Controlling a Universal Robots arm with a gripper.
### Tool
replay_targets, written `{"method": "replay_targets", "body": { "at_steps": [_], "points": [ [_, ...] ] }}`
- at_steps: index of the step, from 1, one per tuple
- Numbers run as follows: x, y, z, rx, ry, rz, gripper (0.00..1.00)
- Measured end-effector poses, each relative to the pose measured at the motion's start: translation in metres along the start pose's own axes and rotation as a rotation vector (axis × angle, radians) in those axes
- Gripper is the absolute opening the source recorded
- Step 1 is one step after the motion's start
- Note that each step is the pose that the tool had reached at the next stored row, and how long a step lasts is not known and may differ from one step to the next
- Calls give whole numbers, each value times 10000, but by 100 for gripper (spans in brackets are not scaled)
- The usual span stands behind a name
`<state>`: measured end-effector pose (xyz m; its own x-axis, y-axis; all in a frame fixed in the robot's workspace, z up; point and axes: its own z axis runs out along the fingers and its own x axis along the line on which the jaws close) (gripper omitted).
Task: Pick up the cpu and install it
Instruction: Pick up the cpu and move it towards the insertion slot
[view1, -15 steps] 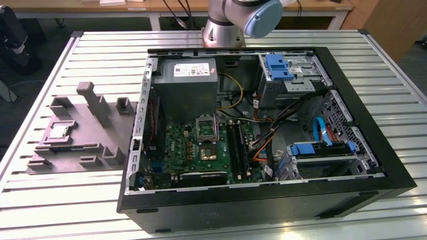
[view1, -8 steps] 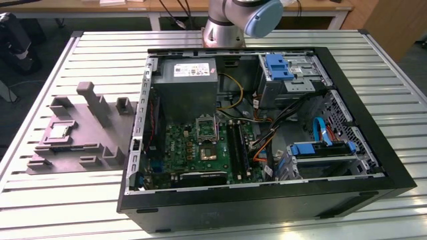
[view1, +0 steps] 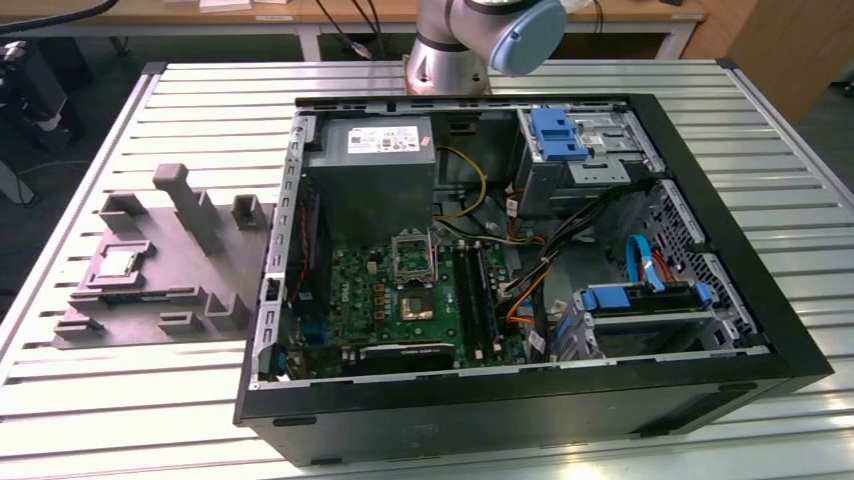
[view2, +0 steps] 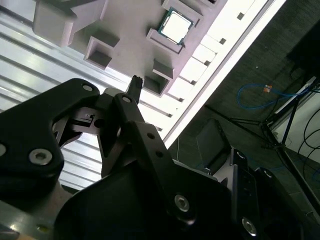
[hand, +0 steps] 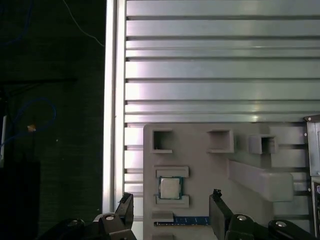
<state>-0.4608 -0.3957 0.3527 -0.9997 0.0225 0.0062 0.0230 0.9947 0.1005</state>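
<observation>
In the exterior view the cpu (view1: 118, 262) lies flat in a shallow pocket of the grey moulded tray (view1: 160, 295). The tray sits on the slatted table (view1: 107, 400), on the exterior view's left of the open computer case (view1: 534, 420). Inside the case, the metal-framed socket (view1: 414, 256) on the green motherboard (view1: 400, 310) sits just below the grey power supply (view1: 380, 165). Loose cables (view1: 534, 270) run close on the socket's far side. The tray's tall posts (view1: 176, 185) stand between the chip and the case.

In the first wrist view the gripper (hand: 171, 198) hangs above the tray, spread wide and empty, with the chip lined up between its two fingertips (hand: 125, 202). I judge this to be the approach to the pick. To do it well, keep the chip centred and the fingers square to its edges. Raised ledges (hand: 172, 171) hug two sides of the pocket, so the free sides look like the ones to close on. A thin blue-edged strip (hand: 182, 220) lies just beside the pocket; it may be a memory module, but the view is too poor to be sure.

In the second wrist view the chip is well apart from the one slim fingertip shown, which is over the table slats beside the tray edge.
</observation>
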Motion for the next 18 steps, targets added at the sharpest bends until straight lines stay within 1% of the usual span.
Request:
{"method": "replay_targets", "body": {
  "at_steps": [8, 18],
  "points": [
    [3, -24, 68, 0, -1, -3, 71],
    [4, -26, 81, -1, 0, -3, 71]
  ]
}}
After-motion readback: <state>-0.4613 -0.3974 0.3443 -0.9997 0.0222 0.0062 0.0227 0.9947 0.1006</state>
